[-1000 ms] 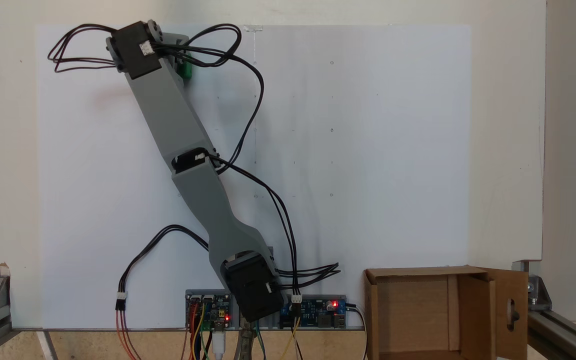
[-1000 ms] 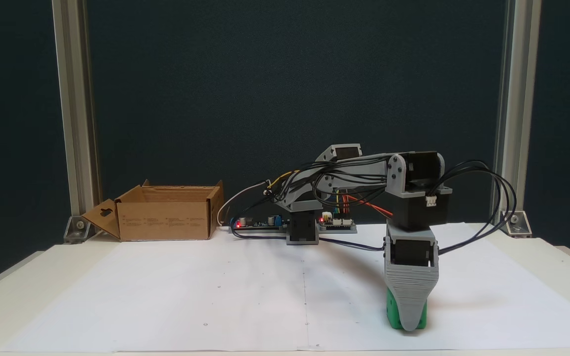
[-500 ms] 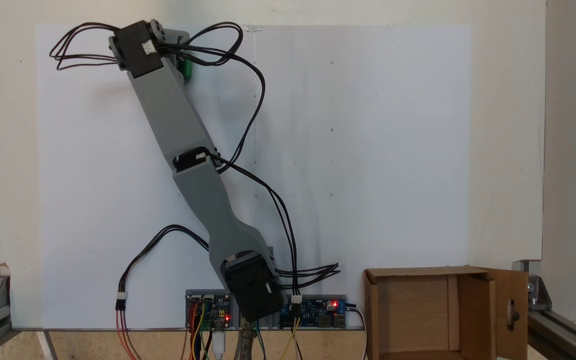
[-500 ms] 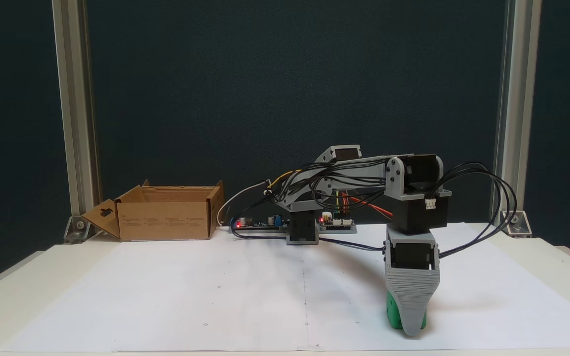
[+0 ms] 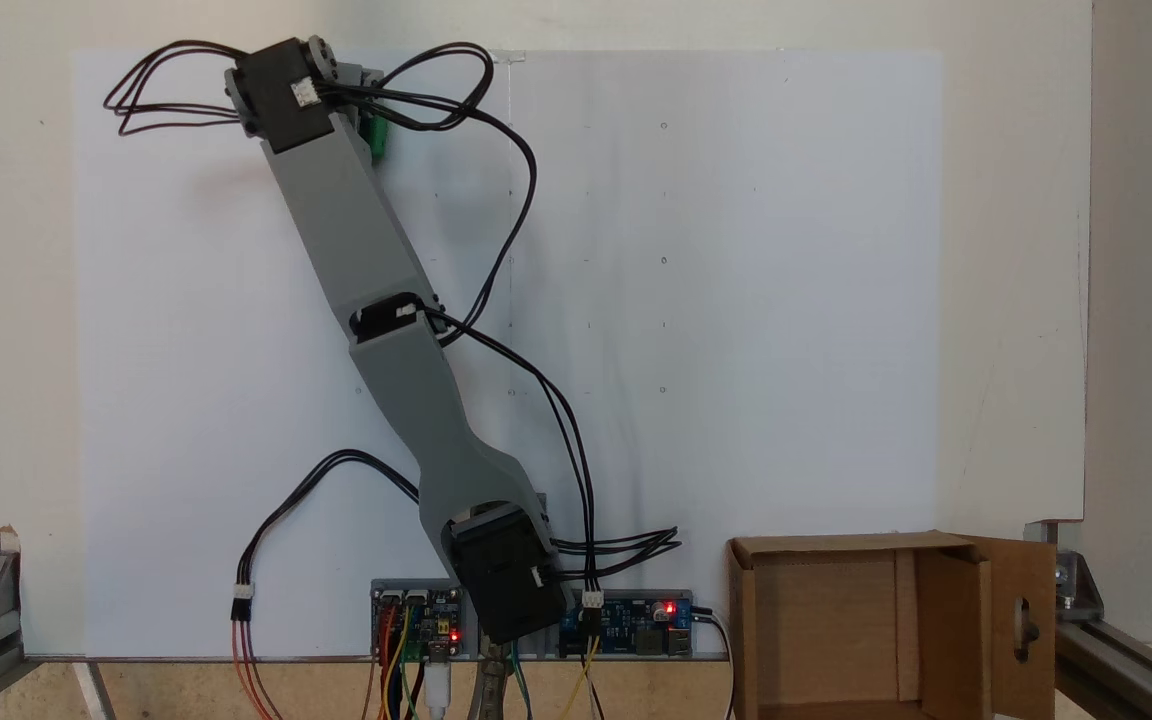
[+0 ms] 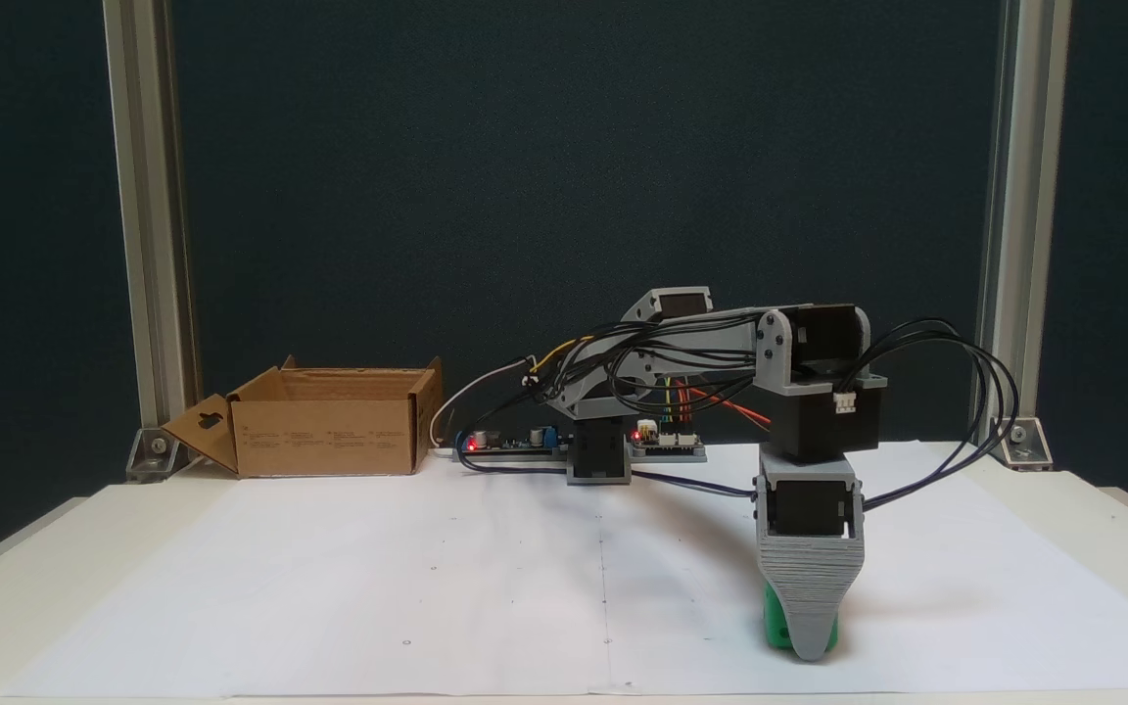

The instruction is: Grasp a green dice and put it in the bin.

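Note:
The green dice [image 6: 775, 627] rests on the white paper at the front right, mostly hidden behind my gripper's [image 6: 812, 646] grey front jaw, which points straight down onto it. The other jaw lies behind, so the jaws' spacing is hidden. From above, a green sliver of the dice [image 5: 374, 135] peeks out beside the wrist near the sheet's far left corner. The bin [image 6: 329, 421], a brown cardboard box with a keyhole flap, stands open at the back left; from above the bin [image 5: 836, 545] is at the bottom right.
Circuit boards [image 6: 667, 446] with red lights and loose black cables [image 6: 965, 392] sit around the arm's base [image 6: 598, 455]. Aluminium posts [image 6: 148, 245] frame the table's back corners. White paper [image 6: 427, 587] covers the table between dice and bin.
The wrist and gripper shifted slightly left in the front view, and the dice moved along with them. The bin has not moved.

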`<control>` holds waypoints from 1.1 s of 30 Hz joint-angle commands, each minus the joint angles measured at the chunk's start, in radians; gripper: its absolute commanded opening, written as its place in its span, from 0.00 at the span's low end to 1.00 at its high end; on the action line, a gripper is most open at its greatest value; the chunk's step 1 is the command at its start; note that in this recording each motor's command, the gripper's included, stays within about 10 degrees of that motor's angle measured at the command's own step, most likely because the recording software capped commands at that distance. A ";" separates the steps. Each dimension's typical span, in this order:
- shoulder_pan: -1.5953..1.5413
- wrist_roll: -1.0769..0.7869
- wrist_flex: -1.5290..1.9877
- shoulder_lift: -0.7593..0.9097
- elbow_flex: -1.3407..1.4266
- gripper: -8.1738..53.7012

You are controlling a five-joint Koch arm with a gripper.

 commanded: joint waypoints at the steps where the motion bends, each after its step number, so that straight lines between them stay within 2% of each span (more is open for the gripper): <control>1: 0.018 0.063 -0.091 0.046 0.086 0.32; 7: 0.043 0.063 -0.259 0.253 0.388 0.32; 12: 0.091 0.063 -0.523 0.504 0.779 0.32; 15: 0.123 0.063 -0.551 0.645 0.890 0.32; 23: 0.331 -0.012 -0.526 0.983 1.078 0.32; 33: 0.469 -0.135 -0.169 1.298 1.085 0.32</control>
